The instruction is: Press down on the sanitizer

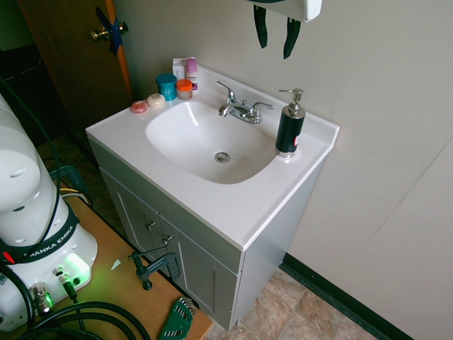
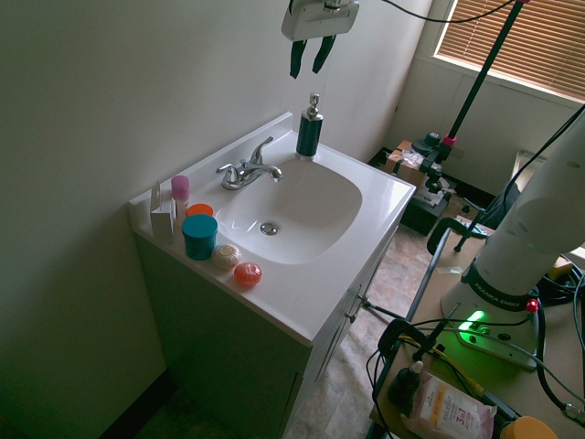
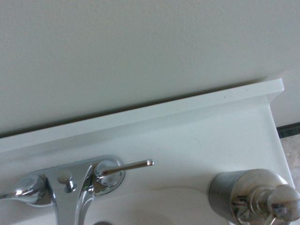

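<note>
The sanitizer (image 1: 290, 126) is a black pump bottle with a chrome head, upright on the back right corner of the white sink counter (image 1: 233, 205). In the second exterior view the sanitizer (image 2: 310, 130) stands beside the faucet, near the wall. My gripper (image 1: 276, 32) hangs high above it near the wall, fingers pointing down and spread apart, open with nothing between them; the same gripper (image 2: 309, 57) shows well above the pump head. From the wrist view, the sanitizer's chrome top (image 3: 262, 199) shows from above.
A chrome faucet (image 1: 241, 108) stands at the back of the basin. Teal and orange jars (image 1: 174, 87), a pink-capped bottle and two small round soaps (image 1: 147, 104) crowd the counter's far left corner. The wall runs right behind the counter.
</note>
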Controlling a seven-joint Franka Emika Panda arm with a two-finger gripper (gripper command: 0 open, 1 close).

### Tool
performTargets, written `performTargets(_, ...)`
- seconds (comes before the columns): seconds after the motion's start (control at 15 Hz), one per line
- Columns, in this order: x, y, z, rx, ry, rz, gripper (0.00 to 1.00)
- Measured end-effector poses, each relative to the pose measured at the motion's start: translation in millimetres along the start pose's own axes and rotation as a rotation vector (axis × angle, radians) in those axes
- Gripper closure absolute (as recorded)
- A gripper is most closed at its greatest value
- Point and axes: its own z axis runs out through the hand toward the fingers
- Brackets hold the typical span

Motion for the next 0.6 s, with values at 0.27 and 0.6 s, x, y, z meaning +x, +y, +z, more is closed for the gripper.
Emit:
performTargets(0.27, 14.5, 5.7, 18.0, -0.025, -0.012, 0.034, 1.0)
performTargets(0.6, 33.8, 24.9, 36.1, -0.05, -0.029, 0.087, 1.0)
